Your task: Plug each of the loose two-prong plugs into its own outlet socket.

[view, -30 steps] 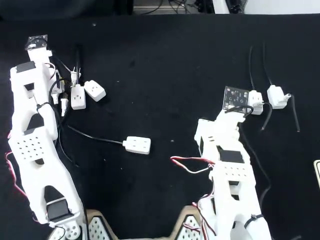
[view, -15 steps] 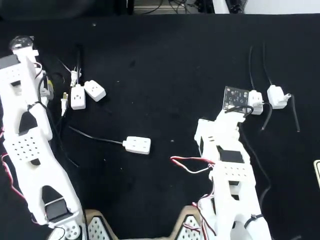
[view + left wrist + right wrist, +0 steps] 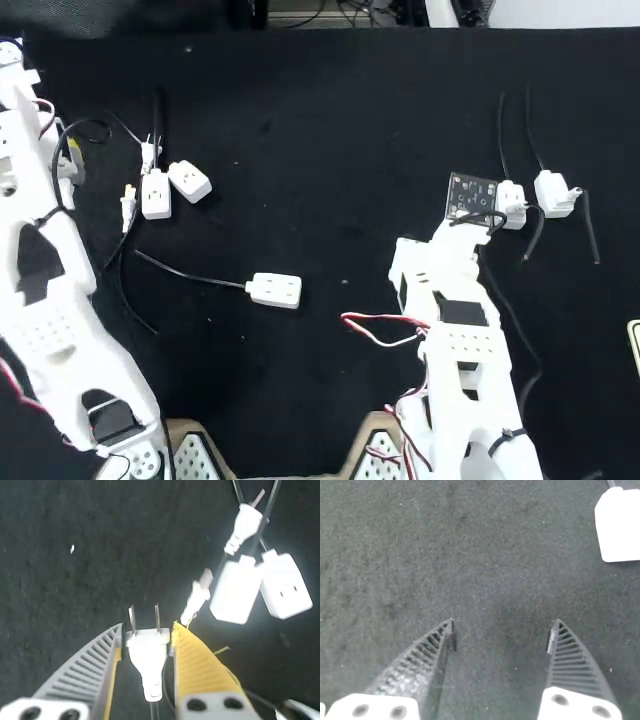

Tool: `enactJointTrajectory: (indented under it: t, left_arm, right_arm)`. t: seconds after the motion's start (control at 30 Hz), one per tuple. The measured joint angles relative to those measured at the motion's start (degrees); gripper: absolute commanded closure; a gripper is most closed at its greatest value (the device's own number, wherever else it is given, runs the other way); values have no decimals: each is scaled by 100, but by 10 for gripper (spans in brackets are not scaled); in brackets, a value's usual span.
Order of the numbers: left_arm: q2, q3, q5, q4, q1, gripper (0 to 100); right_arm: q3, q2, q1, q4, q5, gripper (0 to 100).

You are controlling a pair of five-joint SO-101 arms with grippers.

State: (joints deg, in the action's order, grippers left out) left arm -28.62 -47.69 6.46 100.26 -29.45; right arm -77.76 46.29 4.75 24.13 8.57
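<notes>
Left gripper (image 3: pixel 147 630): pinching a white two-prong plug (image 3: pixel 147 662) by its body, one finger on each side, with the prongs pointing out past the fingertips.
Held plug: above the black table (image 3: pixel 330 130), off to one side of the cluster of sockets (its black cord runs back between the fingers).
Socket pair: a white outlet socket showing two slots (image 3: pixel 286 591) lies just beside a second white socket (image 3: pixel 235 590), both flat on the table at its left side.
Small loose plug (image 3: pixel 197 597): on the table just beside the second socket, with its prongs not in any slot.
Another loose plug (image 3: pixel 244 522): beyond the socket pair, prongs bare, next to black cords.
Lone socket (image 3: pixel 274 290): near the middle of the table, well apart from the pair, with a black cord trailing off towards the left arm (image 3: pixel 50 300).
Right gripper (image 3: pixel 502 630): fingers spread wide and holding nothing, over bare table.
Right arm (image 3: pixel 455 340): at the right of the table, with its wrist near two white socket blocks (image 3: pixel 512 203) (image 3: pixel 553 193) (black cords lead away from them).
White block (image 3: pixel 619 525): at the edge of the right wrist view, apart from that gripper's fingers.
</notes>
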Motion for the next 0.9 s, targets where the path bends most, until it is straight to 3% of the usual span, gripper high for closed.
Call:
enactJointTrajectory:
  t: [0.2,0.43,0.7,0.9]
  left_arm:
    - [1987,2066,0,0,334,970]
    - [3842,4220,0,-440,1916,970]
    - [4536,6576,0,-2084,4079,970]
    - [4536,8378,18,-4176,5099,970]
  right_arm:
    - [0,0,0,0,18,716]
    - [0,0,-123,0,18,716]
    - [0,0,-141,0,18,716]
    - [0,0,-141,0,18,716]
